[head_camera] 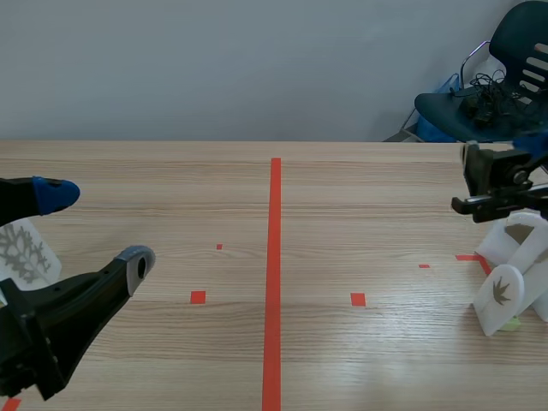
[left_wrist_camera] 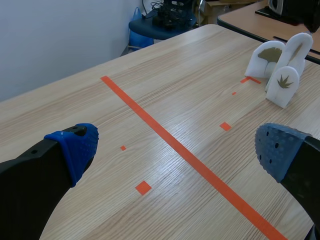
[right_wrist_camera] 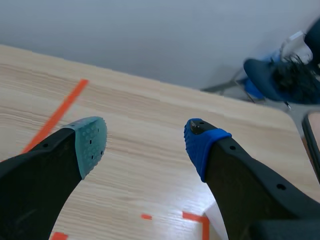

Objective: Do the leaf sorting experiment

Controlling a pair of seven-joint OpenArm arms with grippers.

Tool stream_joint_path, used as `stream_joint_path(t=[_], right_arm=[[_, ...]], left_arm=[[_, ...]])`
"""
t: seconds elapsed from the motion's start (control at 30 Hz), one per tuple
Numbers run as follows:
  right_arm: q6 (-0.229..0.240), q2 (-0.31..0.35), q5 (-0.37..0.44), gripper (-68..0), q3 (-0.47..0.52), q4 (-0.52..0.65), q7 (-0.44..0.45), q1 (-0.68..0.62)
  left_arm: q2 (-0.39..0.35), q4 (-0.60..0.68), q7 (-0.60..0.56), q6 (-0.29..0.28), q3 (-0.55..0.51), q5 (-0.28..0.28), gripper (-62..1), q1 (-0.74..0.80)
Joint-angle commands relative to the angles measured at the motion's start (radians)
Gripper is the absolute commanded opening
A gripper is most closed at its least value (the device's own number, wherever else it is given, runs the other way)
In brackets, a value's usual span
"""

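**Wooden table**, divided by a red tape line.

**Left gripper**, at 8 o'clock in the scene view: released, fingers wide apart, holding nothing.

**Right gripper**, raised at 3 o'clock: partly open and empty.

**Cluster of white leaf cards**, at 4 o'clock: the cards stand upright and close together, just below the right arm. From the left gripper they lie well apart, at 3 o'clock.

**Single leaf card**, at 9 o'clock: upright, just behind the left gripper.

By judgement, each arm is nearer its own side's cards, whose long axes run vertically.
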Motion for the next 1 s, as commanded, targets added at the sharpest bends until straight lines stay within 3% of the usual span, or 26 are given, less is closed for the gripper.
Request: stream_joint_path(t=[0.0,0.1,0.17,0.23,0.43,0.6,0.67,0.97], right_arm=[[0.055,0.04,0.041,-33.6,-0.002,0.029,-0.014,-0.026],[0.189,0.087,0.072,-19.0,-0.003,0.084,-0.049,-0.054],[0.211,0.111,0.087,-6.5,-0.004,0.101,-0.078,-0.066],[0.211,0.135,0.126,0.4,-0.008,0.109,-0.121,-0.084],[0.21,0.213,0.157,0.4,-0.04,0.158,-0.137,-0.197],[0.142,0.235,0.153,0.4,-0.04,0.287,-0.166,-0.317],[0.138,0.24,0.152,0.4,-0.04,0.315,-0.164,-0.346],[0.139,0.24,0.153,0.4,-0.047,0.315,-0.084,-0.344]], left_arm=[[-0.002,0.011,-0.014,-0.002,-0.003,-0.01,1.4,-0.001],[-0.009,0.011,-0.015,-0.002,-0.003,-0.01,1.4,-0.001],[-0.012,0.011,-0.014,-0.002,-0.003,-0.01,1.4,-0.001],[-0.012,0.011,-0.014,-0.002,-0.003,-0.01,1.4,0.0],[-0.012,0.011,-0.013,-0.002,-0.003,-0.01,1.4,0.0],[-0.012,0.011,-0.013,-0.002,-0.003,-0.01,1.4,0.0],[-0.012,0.011,-0.013,-0.002,-0.003,-0.01,1.4,0.0],[-0.012,0.011,-0.013,-0.002,-0.003,-0.01,1.4,0.0]])
